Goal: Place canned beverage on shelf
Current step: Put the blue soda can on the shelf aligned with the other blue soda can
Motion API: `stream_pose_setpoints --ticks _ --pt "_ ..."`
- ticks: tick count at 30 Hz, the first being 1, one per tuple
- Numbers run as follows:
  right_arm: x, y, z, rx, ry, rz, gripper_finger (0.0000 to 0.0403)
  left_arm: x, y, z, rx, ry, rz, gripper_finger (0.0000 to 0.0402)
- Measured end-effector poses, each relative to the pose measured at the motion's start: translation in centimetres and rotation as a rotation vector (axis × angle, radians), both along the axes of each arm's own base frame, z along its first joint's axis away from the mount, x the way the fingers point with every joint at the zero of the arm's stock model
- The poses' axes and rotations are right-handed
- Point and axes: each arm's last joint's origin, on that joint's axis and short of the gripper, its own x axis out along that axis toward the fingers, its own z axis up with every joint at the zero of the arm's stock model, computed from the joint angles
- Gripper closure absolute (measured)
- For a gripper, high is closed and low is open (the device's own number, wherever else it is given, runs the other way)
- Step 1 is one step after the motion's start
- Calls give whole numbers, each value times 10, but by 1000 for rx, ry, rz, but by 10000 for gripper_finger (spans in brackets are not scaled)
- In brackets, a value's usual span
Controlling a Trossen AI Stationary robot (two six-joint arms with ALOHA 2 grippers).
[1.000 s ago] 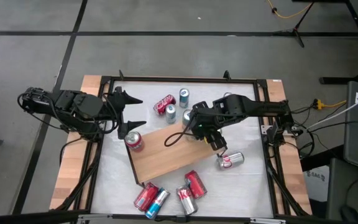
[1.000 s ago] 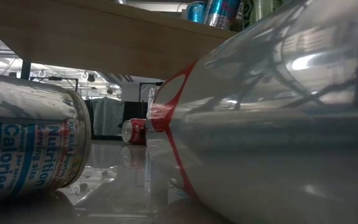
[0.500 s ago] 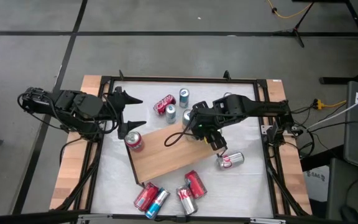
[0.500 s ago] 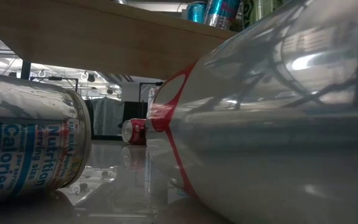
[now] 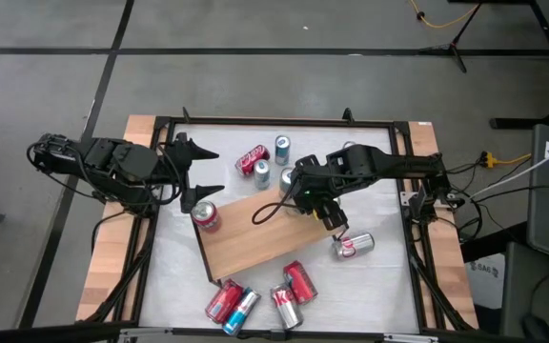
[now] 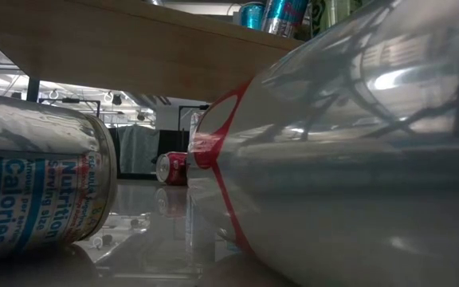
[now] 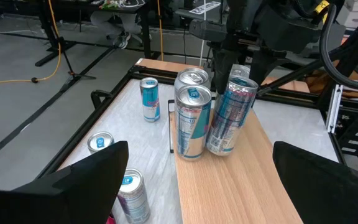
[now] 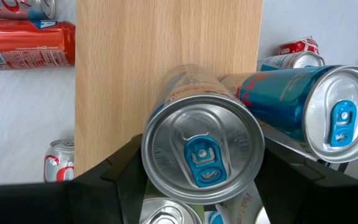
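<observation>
Placing step in hand. Right jaws closed about halfway round a silver can [image 8: 201,146], holding it tilted over the shelf [image 5: 255,243], board directly beneath the jaws. Two upright cans [image 7: 191,121] just beside the jaws, on the same end of the board. Possibly touching the wood at its base, hard to tell from here. Left jaws spread wide, empty, parked well away at the edge of the surface. Next up: tip the can upright, settle it flat, then open without nudging the neighbours.
</observation>
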Motion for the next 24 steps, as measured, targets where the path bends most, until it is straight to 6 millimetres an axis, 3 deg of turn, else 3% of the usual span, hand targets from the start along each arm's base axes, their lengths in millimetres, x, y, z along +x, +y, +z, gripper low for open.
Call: stream_pose_setpoints --ticks 19,24 --pt "0 0 0 0 0 1 166 0 0 0 0 0 0 7" --pt "0 0 0 0 -1 2 139 0 0 0 0 0 0 7"
